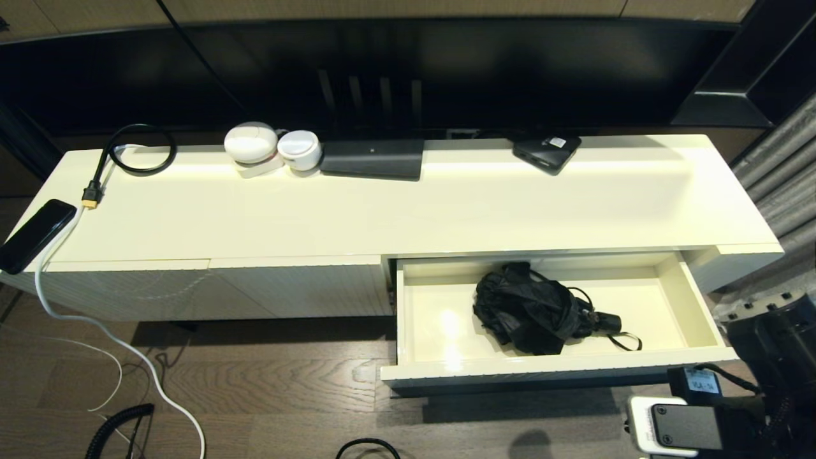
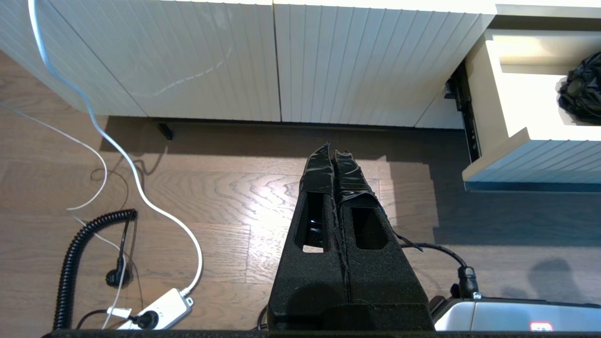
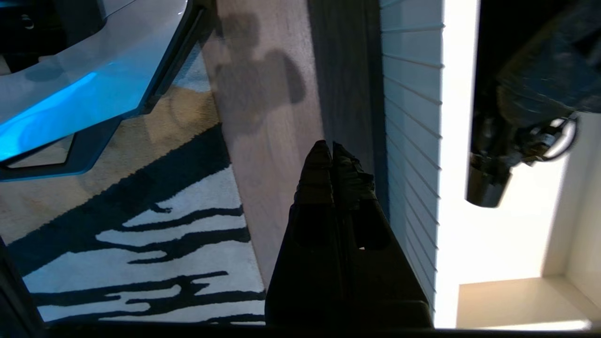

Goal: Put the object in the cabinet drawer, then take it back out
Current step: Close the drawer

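Note:
The cabinet drawer [image 1: 440, 373] stands pulled out at the cabinet's right end, its cream interior lit. Inside lies the object, a black folded umbrella [image 1: 529, 309] with its handle and wrist strap pointing right. My right arm [image 1: 765, 357] sits low at the drawer's right front corner. Its gripper [image 3: 331, 148] is shut and empty over the floor, just outside the ribbed drawer front [image 3: 411, 141], with the umbrella [image 3: 540, 70] beyond it. My left gripper [image 2: 332, 150] is shut and empty above the wooden floor, facing the handleless ribbed panels, left of the drawer [image 2: 516, 159].
On the cabinet top are a black phone [image 1: 35, 234], a looped black cable [image 1: 137, 150], two white round devices [image 1: 252, 143], a black box [image 1: 373, 159] and a small black device [image 1: 547, 152]. A white cable [image 1: 95, 319], a power strip [image 2: 159, 310] and a striped rug [image 3: 131, 244] lie on the floor.

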